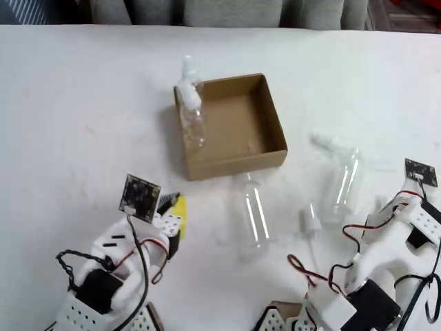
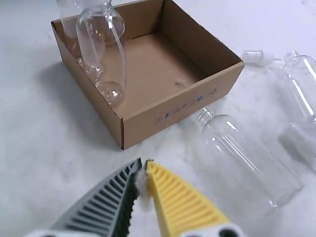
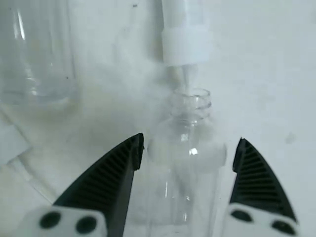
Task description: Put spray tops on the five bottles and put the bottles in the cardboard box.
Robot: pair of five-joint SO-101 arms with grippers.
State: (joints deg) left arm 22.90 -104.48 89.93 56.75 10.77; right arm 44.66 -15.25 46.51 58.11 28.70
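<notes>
1. My left gripper (image 2: pixel 143 174) sits closed, low over the tabletop (image 2: pixel 39 148), near the cardboard box (image 2: pixel 173 111).
2. My right gripper (image 3: pixel 190 143) is spread wide, straddling an uncapped bottle (image 3: pixel 187 163), with a spray top (image 3: pixel 186 44) at its mouth.

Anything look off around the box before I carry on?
Yes. The two capped bottles are not lying flat in the cardboard box. They are propped against the side wall, and their spray tops poke out over the rim.

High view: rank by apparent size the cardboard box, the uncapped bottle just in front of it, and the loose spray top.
1. cardboard box
2. uncapped bottle
3. loose spray top
All rest on the table, so nearness hardly skews this.
</notes>
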